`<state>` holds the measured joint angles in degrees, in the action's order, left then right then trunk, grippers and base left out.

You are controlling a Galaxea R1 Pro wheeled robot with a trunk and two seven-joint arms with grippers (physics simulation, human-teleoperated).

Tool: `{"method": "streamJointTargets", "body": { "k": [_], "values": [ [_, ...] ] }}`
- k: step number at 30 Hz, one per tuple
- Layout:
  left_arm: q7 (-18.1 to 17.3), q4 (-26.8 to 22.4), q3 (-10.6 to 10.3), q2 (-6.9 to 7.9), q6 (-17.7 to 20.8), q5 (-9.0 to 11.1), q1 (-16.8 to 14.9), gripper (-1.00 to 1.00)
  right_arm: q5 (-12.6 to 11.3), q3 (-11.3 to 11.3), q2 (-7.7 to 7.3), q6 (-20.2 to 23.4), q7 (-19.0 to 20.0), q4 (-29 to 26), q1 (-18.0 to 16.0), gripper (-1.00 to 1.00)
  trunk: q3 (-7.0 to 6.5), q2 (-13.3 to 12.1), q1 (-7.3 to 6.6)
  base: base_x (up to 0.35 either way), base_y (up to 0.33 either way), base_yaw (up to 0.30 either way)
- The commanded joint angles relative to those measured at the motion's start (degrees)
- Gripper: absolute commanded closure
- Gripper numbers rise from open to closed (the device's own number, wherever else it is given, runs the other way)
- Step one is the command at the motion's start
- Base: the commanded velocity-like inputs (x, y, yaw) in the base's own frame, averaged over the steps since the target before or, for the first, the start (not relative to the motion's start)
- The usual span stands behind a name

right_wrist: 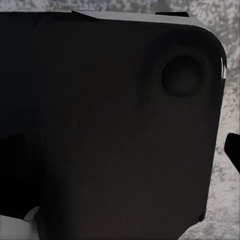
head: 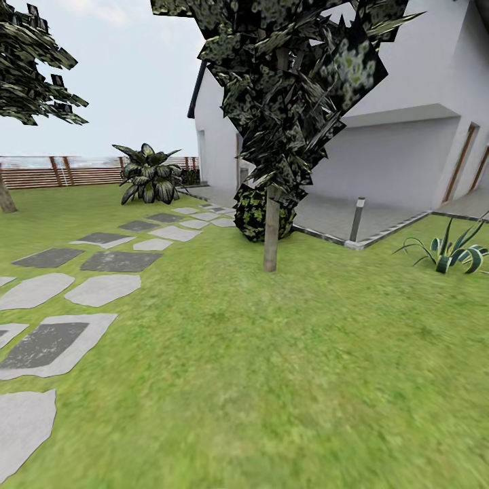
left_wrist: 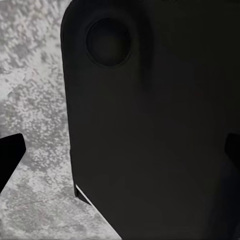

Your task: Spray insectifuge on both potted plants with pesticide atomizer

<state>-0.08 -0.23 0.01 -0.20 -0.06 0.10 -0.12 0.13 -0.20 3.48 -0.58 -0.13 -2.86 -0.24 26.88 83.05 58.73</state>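
The pesticide atomizer is out of view. Far across the garden lawn [head: 285,380], by the fence, stands a rosette of broad pointed, pale-speckled leaves [head: 147,174] that looks like one of the potted plants. In the left wrist view my left gripper [left_wrist: 120,150] hangs in front of a dark body panel [left_wrist: 150,125], its fingertips [left_wrist: 10,155] wide apart at the frame's edges and nothing between them. My right gripper [right_wrist: 120,150] faces a similar dark panel [right_wrist: 110,125], with one fingertip [right_wrist: 233,150] showing at the edge; it looks open and empty.
A thin tree trunk [head: 271,231] stands ahead, with a dark round bush [head: 261,214] behind it. Grey stepping stones [head: 102,288] run along the left. White house [head: 407,122] and a short post [head: 358,219] at right; striped spiky plant [head: 451,252] far right; slatted fence [head: 61,171] at the back.
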Motion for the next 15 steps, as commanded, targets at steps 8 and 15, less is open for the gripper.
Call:
{"method": "streamJointTargets", "body": {
  "k": [8, 15],
  "values": [
    [0.1, -6.8, -0.1, 0.84, -0.5, -0.2, -0.3, -1.0, 0.1, -0.1, -4.23, -0.8, -0.2, -8.8, 0.0, -1.0, 0.05, 0.0, 0.0, 0.0, 0.0, 0.0],
    [0.2, -10.6, 0.1, 2.98, -0.5, 0.0, -2.6, -1.0, 0.1, -0.2, -5.94, -0.9, -0.2, -14.8, 0.0, -1.0, 0.05, 0.0, 0.0, 0.0, 0.0, 0.0]
  ]
}}
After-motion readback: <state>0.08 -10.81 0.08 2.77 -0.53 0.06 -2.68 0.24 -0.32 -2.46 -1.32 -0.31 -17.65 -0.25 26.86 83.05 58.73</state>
